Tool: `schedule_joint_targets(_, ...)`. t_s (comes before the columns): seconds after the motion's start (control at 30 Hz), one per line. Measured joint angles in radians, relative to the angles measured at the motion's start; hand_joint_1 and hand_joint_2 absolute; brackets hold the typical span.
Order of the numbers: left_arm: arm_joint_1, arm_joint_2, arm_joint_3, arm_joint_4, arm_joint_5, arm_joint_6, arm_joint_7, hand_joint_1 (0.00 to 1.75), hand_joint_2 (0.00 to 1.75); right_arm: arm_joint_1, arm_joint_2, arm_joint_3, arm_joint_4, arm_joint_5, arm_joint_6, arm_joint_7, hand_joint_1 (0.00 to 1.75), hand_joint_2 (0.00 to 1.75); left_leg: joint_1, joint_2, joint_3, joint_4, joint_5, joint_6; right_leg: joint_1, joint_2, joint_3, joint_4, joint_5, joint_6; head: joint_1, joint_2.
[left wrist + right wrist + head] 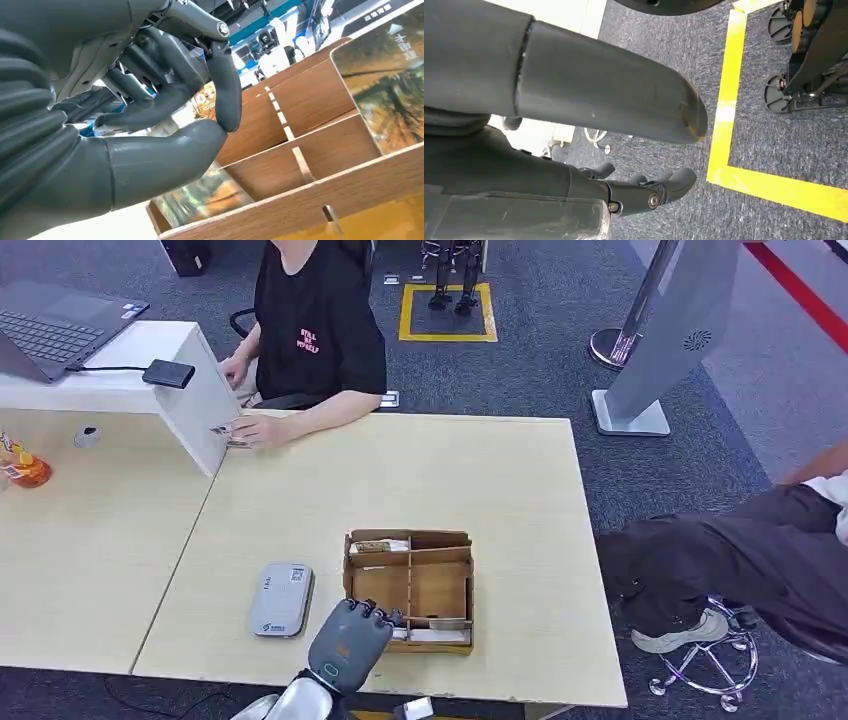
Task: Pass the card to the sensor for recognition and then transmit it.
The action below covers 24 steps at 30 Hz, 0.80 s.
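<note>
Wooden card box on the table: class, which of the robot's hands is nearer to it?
Left. The left hand is at the wooden card box, fingers at its near left corner. The right hand hangs over the carpet floor, away from the box.

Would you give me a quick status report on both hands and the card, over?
Left hand at the wooden card box, thumb and finger meeting, nothing visibly held. Right hand hanging over the floor, empty. Cards in box slots. Sensor beside box, unobstructed.

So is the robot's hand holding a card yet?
No, in the left wrist view the left hand has its thumb and a fingertip touching with nothing between them, beside the wooden box of cards.
</note>
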Motion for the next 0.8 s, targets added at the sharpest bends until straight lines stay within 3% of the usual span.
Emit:
schedule_joint_targets(0.6,-0.001,0.002,0.0,0.0,0.0,-0.002,-0.001,1.75,1.75,0.0,0.0,0.001,0.0,0.003,0.0,-0.006,0.0,0.0,0.0,0.0,0.0,0.0,0.0,0.0,0.0,0.0,0.0,0.0,0.0,0.0,0.0,0.0)
schedule_joint_targets(0.63,-0.001,0.002,0.0,0.0,0.0,-0.002,-0.001,1.48,1.75,0.0,0.0,0.001,0.0,0.003,0.0,-0.006,0.0,0.0,0.0,0.0,0.0,0.0,0.0,0.0,0.0,0.0,0.0,0.0,0.0,0.0,0.0,0.0)
schedule_joint_targets(0.67,-0.001,0.002,0.0,0.0,0.0,-0.003,0.0,0.82,1.75,0.0,0.0,0.001,0.0,0.003,0.0,-0.006,0.0,0.0,0.0,0.0,0.0,0.0,0.0,0.0,0.0,0.0,0.0,0.0,0.0,0.0,0.0,0.0)
schedule_joint_targets(0.7,-0.003,0.002,0.0,0.0,0.0,-0.004,0.005,0.28,1.75,0.0,0.0,0.001,0.0,0.003,0.0,-0.006,0.0,0.0,0.0,0.0,0.0,0.0,0.0,0.0,0.0,0.0,0.0,0.0,0.0,0.0,0.0,0.0)
schedule_joint_targets(0.73,-0.004,0.002,0.0,0.0,0.0,-0.006,0.011,0.12,1.75,0.0,0.0,0.001,0.0,0.004,0.0,-0.006,0.0,0.0,0.0,0.0,0.0,0.0,0.0,0.0,0.0,0.0,0.0,0.0,0.0,0.0,0.0,0.0)
schedule_joint_targets(0.8,-0.009,0.002,0.0,-0.002,0.0,-0.001,0.026,0.03,1.75,0.0,0.0,0.001,0.0,0.003,-0.001,-0.006,0.0,0.0,0.0,0.0,0.0,0.0,0.0,0.0,0.0,0.0,0.0,0.0,0.0,0.0,0.0,0.0)
